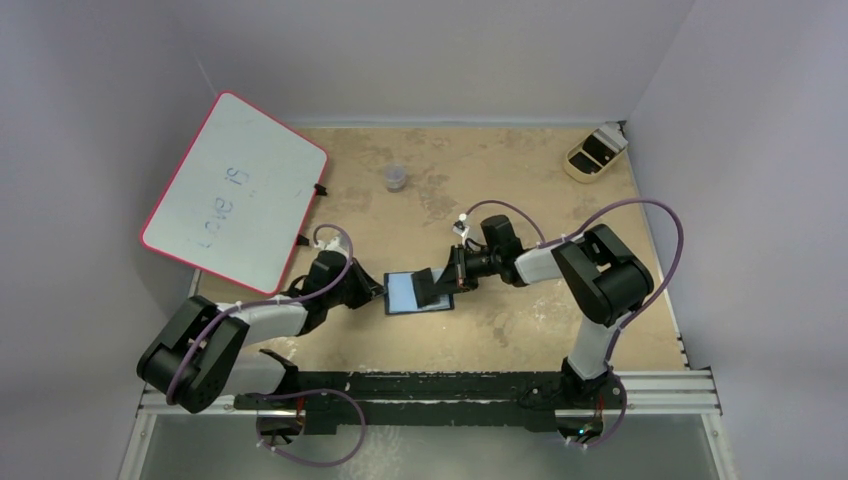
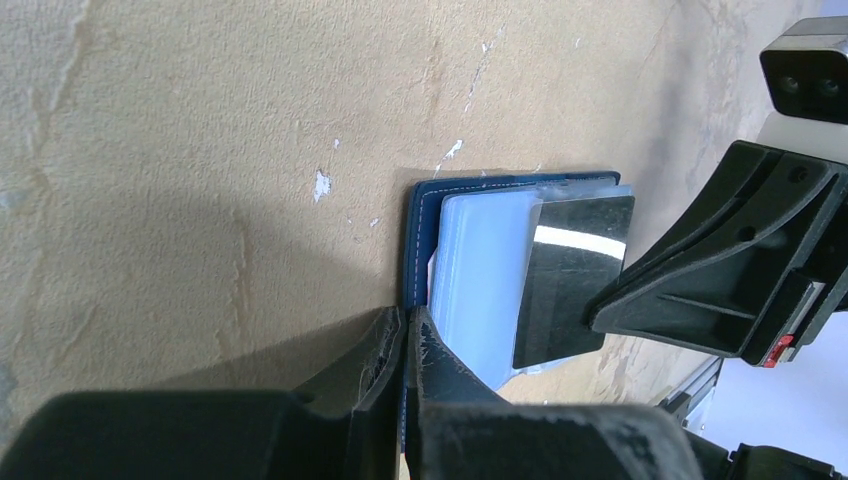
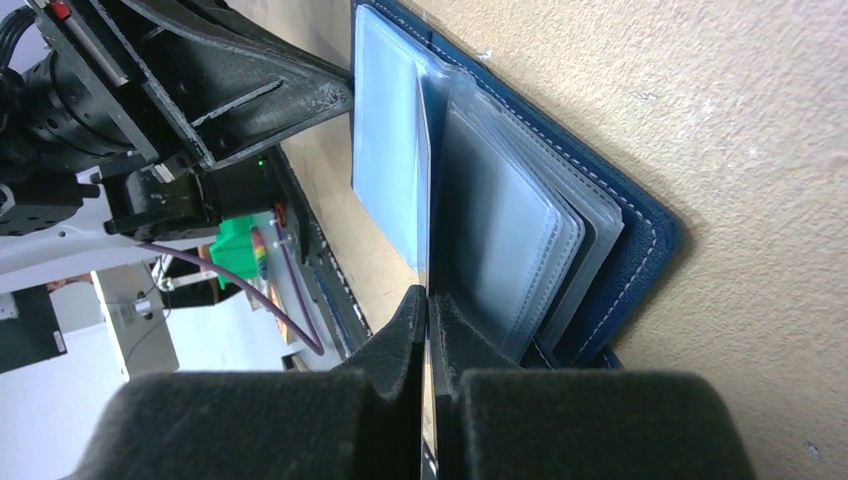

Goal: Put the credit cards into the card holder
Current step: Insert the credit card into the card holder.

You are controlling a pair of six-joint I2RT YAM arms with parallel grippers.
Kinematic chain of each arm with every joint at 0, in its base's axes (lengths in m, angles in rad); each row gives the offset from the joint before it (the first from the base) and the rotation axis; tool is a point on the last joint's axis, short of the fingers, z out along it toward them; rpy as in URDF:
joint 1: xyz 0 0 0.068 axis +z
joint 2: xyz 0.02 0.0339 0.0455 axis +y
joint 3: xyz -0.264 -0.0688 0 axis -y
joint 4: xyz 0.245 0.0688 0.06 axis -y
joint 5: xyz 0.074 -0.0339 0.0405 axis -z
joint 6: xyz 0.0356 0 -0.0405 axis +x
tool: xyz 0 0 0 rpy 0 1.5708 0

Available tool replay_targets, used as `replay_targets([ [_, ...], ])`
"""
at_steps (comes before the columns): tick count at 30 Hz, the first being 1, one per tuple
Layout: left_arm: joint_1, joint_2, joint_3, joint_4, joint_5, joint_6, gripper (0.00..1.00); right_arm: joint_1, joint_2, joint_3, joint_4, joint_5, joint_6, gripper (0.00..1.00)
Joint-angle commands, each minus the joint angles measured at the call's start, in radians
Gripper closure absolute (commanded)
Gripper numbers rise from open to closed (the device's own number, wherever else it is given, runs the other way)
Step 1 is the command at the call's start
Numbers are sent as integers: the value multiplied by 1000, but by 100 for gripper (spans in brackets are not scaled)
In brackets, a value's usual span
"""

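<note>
The card holder (image 1: 405,293) lies open in the middle of the table, a navy case (image 2: 421,235) with pale blue plastic sleeves (image 3: 520,225). My left gripper (image 2: 408,318) is shut on the navy cover's left edge, pinning it. My right gripper (image 3: 428,298) is shut on a credit card (image 2: 572,280), dark and glossy. The card slants low over the sleeves. In the right wrist view the credit card (image 3: 424,190) shows edge-on, its far end down among the sleeves. In the top view the left gripper (image 1: 378,293) and the right gripper (image 1: 442,284) flank the holder.
A pink-edged whiteboard (image 1: 235,195) leans at the back left. A small clear cup (image 1: 396,178) stands behind the holder and a tan tray (image 1: 594,153) sits in the back right corner. A black rail (image 1: 480,385) runs along the near edge.
</note>
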Motion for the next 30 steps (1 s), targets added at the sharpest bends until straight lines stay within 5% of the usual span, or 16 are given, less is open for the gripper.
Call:
replay_targets([
  [1,3,9,-14,35,5,5,100,4,19,18,75,-25,38,100],
  [9,3,11,-35,78,8,-47,100,6,37,-47,274,-29,163,100],
  [30,1,-10,-82,169,11,-106,100,55,45,-74,220,31,168,100],
])
